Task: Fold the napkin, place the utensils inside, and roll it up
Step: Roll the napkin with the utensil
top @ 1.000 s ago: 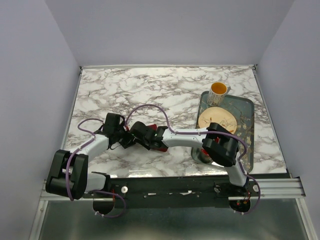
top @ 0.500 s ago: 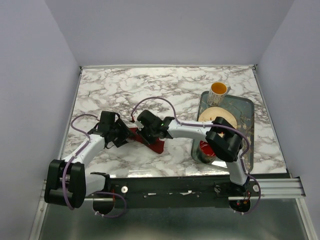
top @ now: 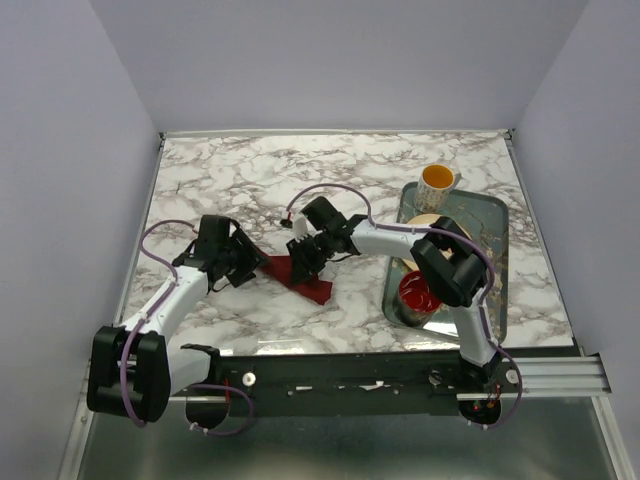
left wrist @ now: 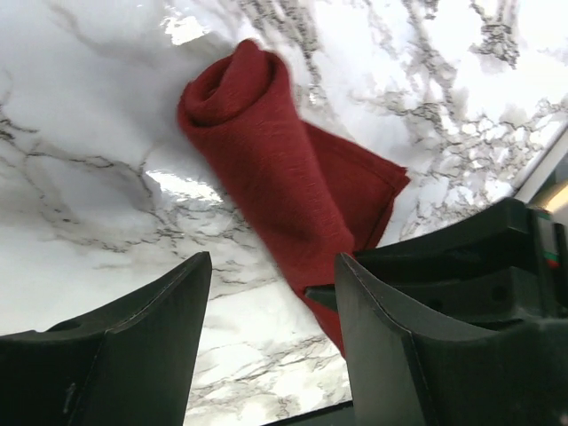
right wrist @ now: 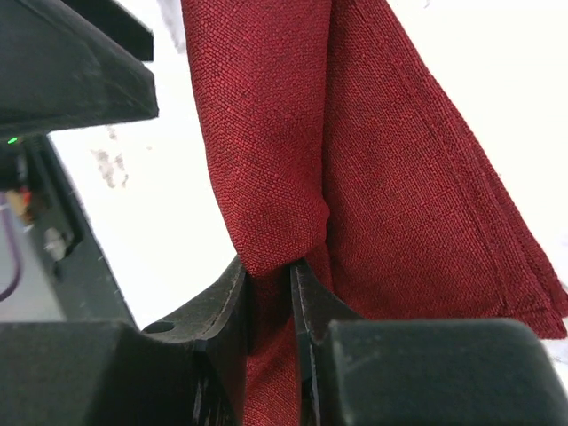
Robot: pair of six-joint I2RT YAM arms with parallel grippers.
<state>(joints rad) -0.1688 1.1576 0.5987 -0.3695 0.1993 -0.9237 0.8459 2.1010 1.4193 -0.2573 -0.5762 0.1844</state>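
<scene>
The marble table (top: 250, 180) has much free surface across its far half. The tray (top: 497, 215) lies along the right edge. The napkin (top: 312, 285), rolled with one flat flap, lies near the middle, away from every edge. In the tray are a tan plate (top: 432, 228) and a red bowl (top: 413, 292); a mug (top: 438, 180) stands at its far corner. My right pincer (right wrist: 268, 280) is clenched on a napkin fold. My left pincer (left wrist: 271, 266) is released, just beside the roll.

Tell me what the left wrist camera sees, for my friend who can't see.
A dark red cloth napkin, rolled into a tube, lies on the white marble table. The black left gripper is open beside one end.
</scene>
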